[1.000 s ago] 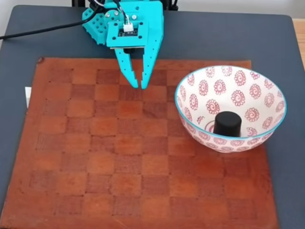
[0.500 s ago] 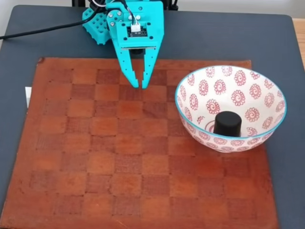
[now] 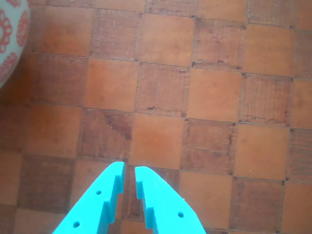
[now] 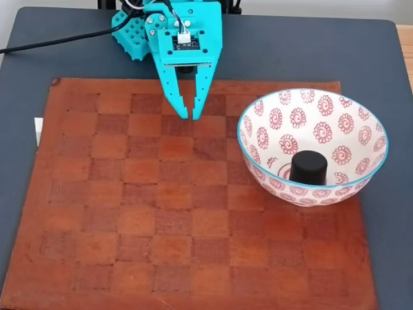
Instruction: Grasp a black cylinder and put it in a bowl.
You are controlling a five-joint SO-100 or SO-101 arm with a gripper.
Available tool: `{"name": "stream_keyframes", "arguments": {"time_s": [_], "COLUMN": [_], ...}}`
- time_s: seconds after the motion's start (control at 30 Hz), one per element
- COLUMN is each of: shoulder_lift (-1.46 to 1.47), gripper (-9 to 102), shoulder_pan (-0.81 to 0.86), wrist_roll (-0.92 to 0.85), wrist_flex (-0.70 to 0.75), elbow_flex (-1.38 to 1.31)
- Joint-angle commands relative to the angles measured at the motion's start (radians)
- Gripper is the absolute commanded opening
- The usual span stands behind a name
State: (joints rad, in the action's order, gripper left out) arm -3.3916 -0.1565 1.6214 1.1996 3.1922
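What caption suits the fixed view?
Black cylinder upright in the bowl; empty end effector nearly closed over the checkerboard mat.

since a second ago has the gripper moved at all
Yes, slightly. In the fixed view the gripper turned its head to face the board squarely, and its jaws kept the same narrow gap; the tips stay over the same checker square.

A worn reddish-brown leather checkerboard mat (image 4: 174,213) is seen spread across a dark grey matte desk (image 4: 58,45) under soft, even light. A strip of pale wooden surface (image 4: 408,51) is glimpsed beyond the desk's right edge.
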Motion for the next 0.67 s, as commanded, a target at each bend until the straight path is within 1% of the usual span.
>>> {"name": "stream_keyframes", "arguments": {"time_s": [0.0, 0.63], "shoulder_lift": [-0.051, -0.052], "gripper": [1, 1], "shoulder_pan": [0.003, 0.000], "wrist_roll": [-0.003, -0.003], "wrist_flex": [0.003, 0.003], "elbow_flex": [-0.003, -0.017]}}
